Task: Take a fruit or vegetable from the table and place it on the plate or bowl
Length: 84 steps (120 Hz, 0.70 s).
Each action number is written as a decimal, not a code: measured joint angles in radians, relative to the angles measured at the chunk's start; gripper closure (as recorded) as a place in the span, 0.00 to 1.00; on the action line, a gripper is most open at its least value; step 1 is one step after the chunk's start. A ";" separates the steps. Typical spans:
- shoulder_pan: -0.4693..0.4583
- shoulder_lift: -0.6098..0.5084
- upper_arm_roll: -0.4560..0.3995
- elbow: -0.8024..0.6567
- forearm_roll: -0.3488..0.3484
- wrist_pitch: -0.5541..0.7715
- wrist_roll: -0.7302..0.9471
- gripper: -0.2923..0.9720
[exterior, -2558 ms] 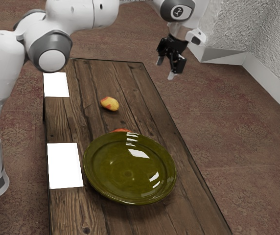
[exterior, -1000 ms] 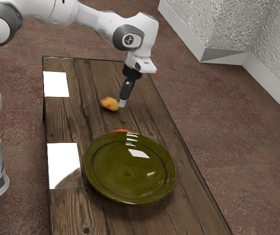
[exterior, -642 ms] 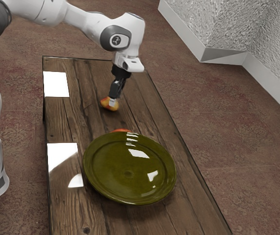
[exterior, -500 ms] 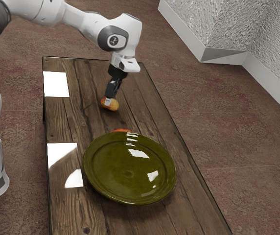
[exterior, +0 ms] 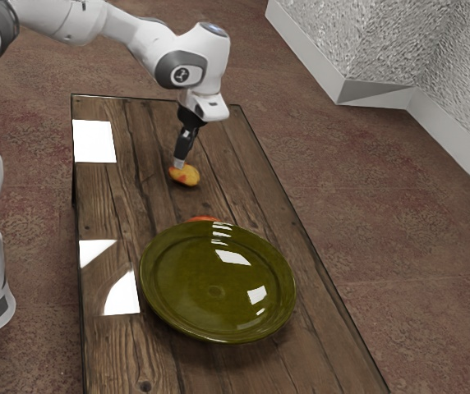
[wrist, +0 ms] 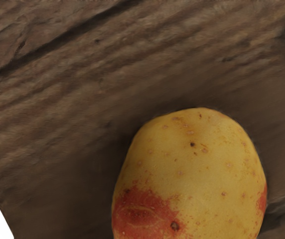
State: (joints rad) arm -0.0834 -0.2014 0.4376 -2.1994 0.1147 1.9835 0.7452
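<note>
The yellow, red-blotched potato (exterior: 186, 176) is seen lying on the wooden table (exterior: 239, 176), beyond the far rim of the olive-green plate (exterior: 218, 283) and apart from it. The gripper (exterior: 180, 162) is poised just above the potato; whether it is released or clenched cannot be told

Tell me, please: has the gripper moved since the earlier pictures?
Yes. Against the table, the gripper has come down and toward the exterior view's left, from beyond its edge to right above the yellow-red fruit.
</note>
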 joint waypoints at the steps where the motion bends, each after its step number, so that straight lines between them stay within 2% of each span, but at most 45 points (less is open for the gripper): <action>1: 0.000 0.001 -0.001 -0.002 -0.001 0.003 -0.001 0.23; 40: -0.010 0.062 -0.016 -0.042 -0.042 0.091 -0.031 0.23; 71: -0.010 0.070 -0.018 -0.041 -0.051 0.116 -0.046 0.42; 84: -0.013 0.076 -0.023 -0.041 -0.050 0.121 -0.052 0.47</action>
State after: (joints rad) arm -0.0963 -0.1253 0.4150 -2.2400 0.0646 2.1045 0.6936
